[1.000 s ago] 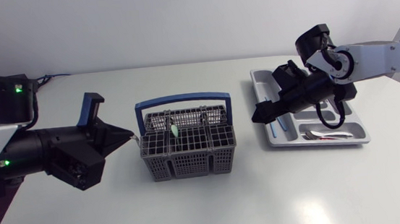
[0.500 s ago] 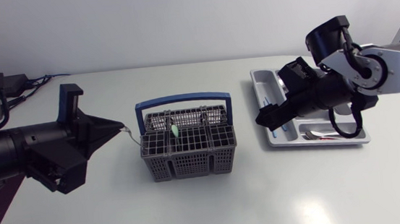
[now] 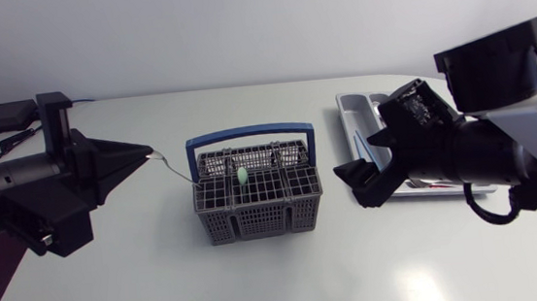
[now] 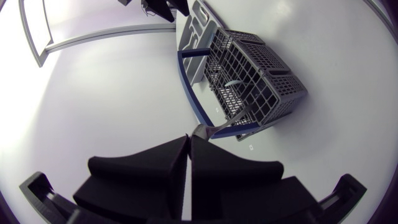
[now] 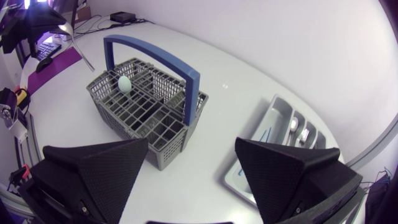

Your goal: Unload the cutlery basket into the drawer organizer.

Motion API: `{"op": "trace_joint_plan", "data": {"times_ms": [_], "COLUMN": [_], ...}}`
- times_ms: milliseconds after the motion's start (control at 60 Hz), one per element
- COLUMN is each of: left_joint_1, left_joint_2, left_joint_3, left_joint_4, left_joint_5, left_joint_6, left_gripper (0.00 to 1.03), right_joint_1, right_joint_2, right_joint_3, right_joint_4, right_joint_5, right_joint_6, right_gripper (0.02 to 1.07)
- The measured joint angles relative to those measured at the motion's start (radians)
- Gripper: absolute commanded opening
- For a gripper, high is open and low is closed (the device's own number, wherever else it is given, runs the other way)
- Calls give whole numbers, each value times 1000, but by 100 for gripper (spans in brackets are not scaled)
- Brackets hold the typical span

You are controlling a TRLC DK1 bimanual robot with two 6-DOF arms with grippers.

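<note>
Left gripper farther left, utensil in jaws

Upright grey basket; silver utensil beside

desk: white, smooth, far-right corner rounded | cutlery basket: grey mesh, blue handle upright; stands near the desk's middle | drawer organizer: grey tray; lies right of the basket, apart from it, partly hidden
</note>
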Motion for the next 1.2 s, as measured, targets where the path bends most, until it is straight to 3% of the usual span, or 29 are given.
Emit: {"op": "trace_joint_plan", "data": {"times_ms": [117, 183, 467, 700, 950, 1200], "left_joint_1": [2, -20, -293, -396, -418, -418], "left_joint_2": [2, 4, 89, 251, 378, 467], "left_joint_3": [7, 27, 124, 200, 331, 440], "left_joint_4": [-5, -21, -41, -26, -42, -186], "left_joint_5": [-6, -49, -281, -367, -356, -253], "left_joint_6": [-101, -187, -659, -1017, -1284, -1421], "left_gripper": [4, 3, 3, 3, 3, 3], "right_joint_1": [97, 157, 341, 436, 483, 491], "right_joint_2": [-71, -99, -160, -161, -145, -66], "right_joint_3": [-34, -59, -182, -229, -282, -294], "right_joint_4": [38, 68, 288, 451, 592, 711], "right_joint_5": [63, 111, 336, 404, 408, 397], "right_joint_6": [-5, -13, -112, -188, -281, -350], "right_gripper": [102, 102, 100, 96, 88, 73]}}
